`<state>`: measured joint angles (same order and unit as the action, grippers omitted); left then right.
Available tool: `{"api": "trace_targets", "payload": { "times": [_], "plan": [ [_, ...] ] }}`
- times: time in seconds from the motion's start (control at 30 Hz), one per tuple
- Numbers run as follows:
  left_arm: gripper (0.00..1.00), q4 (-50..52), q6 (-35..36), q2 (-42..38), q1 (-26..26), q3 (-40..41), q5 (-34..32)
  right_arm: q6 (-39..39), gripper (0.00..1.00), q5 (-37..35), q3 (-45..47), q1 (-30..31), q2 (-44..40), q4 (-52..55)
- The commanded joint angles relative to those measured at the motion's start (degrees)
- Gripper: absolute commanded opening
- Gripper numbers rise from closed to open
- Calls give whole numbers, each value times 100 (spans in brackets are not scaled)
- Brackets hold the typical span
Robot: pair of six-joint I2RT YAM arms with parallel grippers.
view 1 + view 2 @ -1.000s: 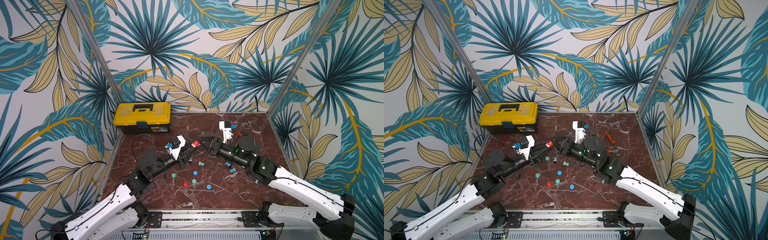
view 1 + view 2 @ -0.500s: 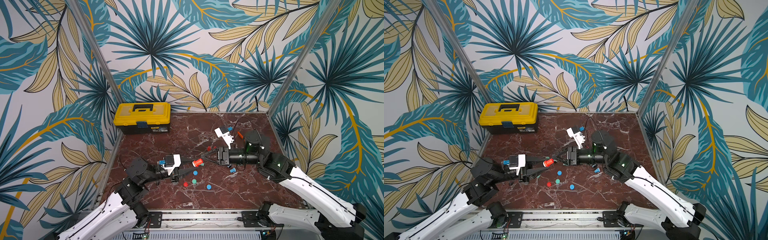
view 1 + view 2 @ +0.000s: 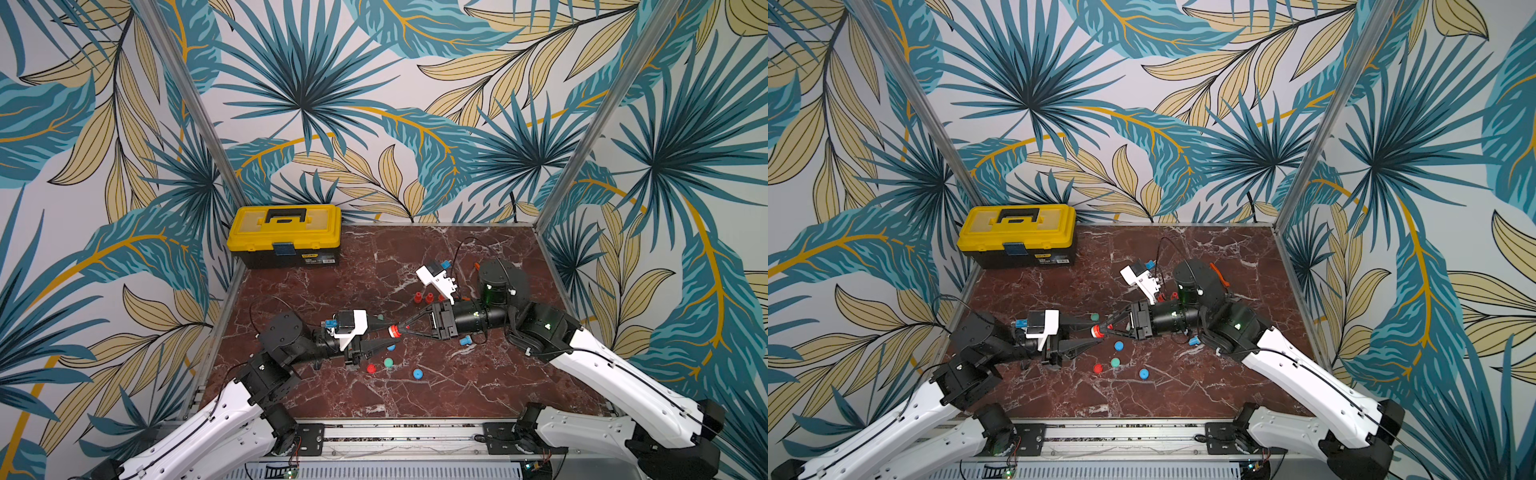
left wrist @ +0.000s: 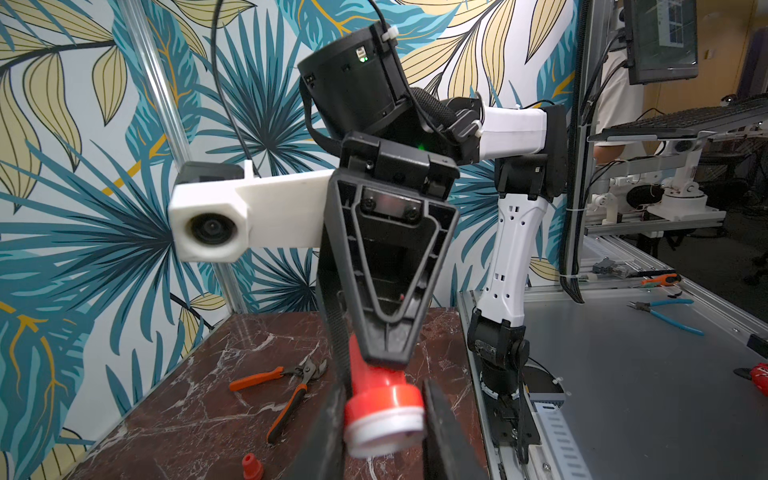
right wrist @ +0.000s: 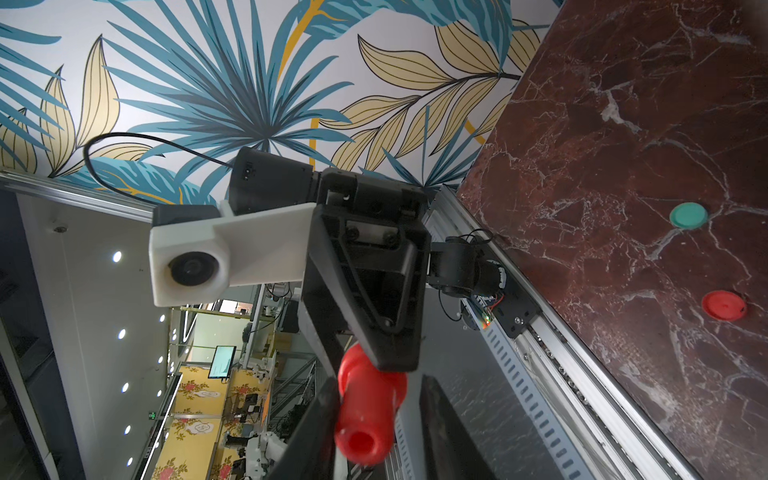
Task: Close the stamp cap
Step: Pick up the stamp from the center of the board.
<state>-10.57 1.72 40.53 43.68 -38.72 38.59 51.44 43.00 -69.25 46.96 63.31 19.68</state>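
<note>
left hand (image 3: 390, 335): clamped on red plastic stamp (image 4: 382, 409), bracing it mid-air.
right hand (image 3: 402, 329): round the handle (image 5: 365, 415) to press; we cannot tell its grip.

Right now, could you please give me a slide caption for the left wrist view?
Left gripper shut on a red stamp, facing the right gripper above the table, pliers lying beyond.

Robotics lab: monitor (image 4: 660, 39), pliers (image 4: 299, 374), aluminium bench (image 4: 623, 395)
</note>
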Motion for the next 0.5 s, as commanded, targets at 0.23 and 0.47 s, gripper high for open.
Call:
{"api": "trace_targets", "payload": {
  "times": [0.23, 0.47],
  "plan": [
    [19, -42, -20, 86, -9, -6, 38, -51, 21, 217, 91, 22, 53, 27],
    [72, 54, -137, -98, -50, 81, -638, -296, 10, -447, 34, 24, -29, 510]
  ]
}}
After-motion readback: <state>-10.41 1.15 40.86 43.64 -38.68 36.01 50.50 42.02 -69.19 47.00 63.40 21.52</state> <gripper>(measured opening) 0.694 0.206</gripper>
